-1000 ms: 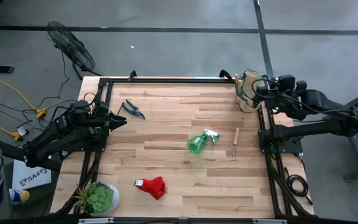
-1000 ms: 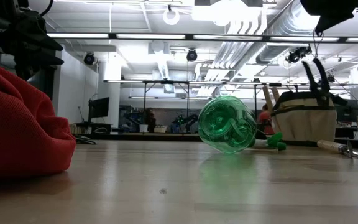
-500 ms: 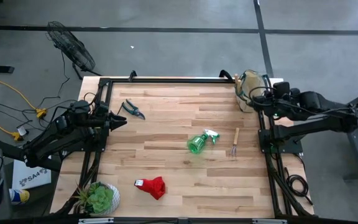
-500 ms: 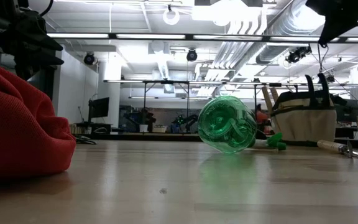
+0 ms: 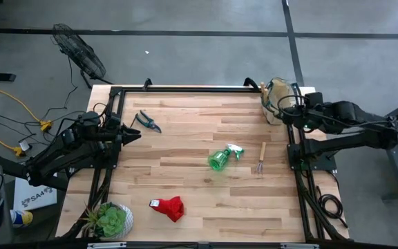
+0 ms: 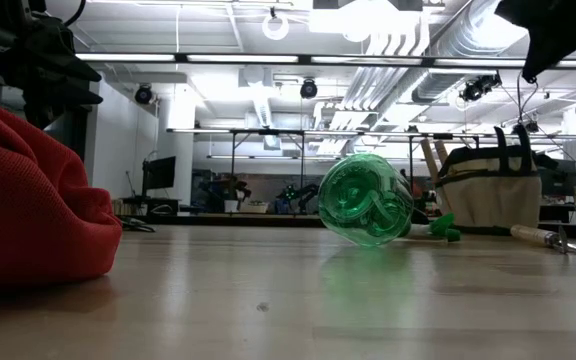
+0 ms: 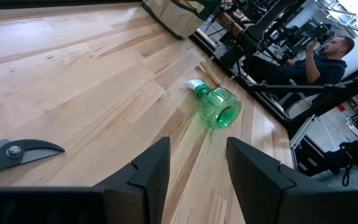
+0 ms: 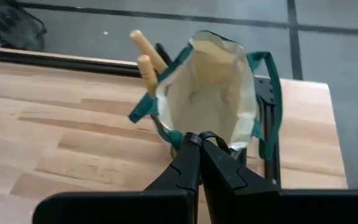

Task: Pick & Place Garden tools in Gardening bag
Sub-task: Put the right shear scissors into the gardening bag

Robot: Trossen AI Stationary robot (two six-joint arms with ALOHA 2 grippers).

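Tan canvas gardening bag point(image 5: 276, 101) at counter point(image 5: 185, 166) far right corner

Right claw point(image 8: 199, 144) pinched closed on a thin dark item, poised above bag mouth. Left claw point(image 7: 194, 163) parted, empty, near dark-handled pruning shears point(image 5: 146, 121). Wooden-handled fork point(image 5: 261, 158), translucent green plastic spray bottle point(image 5: 222, 157), soft red cloth glove point(image 5: 168, 207) unbagged. Likely next: reach for fork, gripping smooth handle.

A robotics lab: exposed ceiling ducts point(image 6: 408, 40) (strip-lit), more robot rigs point(image 7: 291, 31) behind.

The right gripper point(image 8: 199, 144) hangs at the table's far right corner, fingers pressed together; the left gripper point(image 7: 197, 165) waits raised at the left edge, fingers apart
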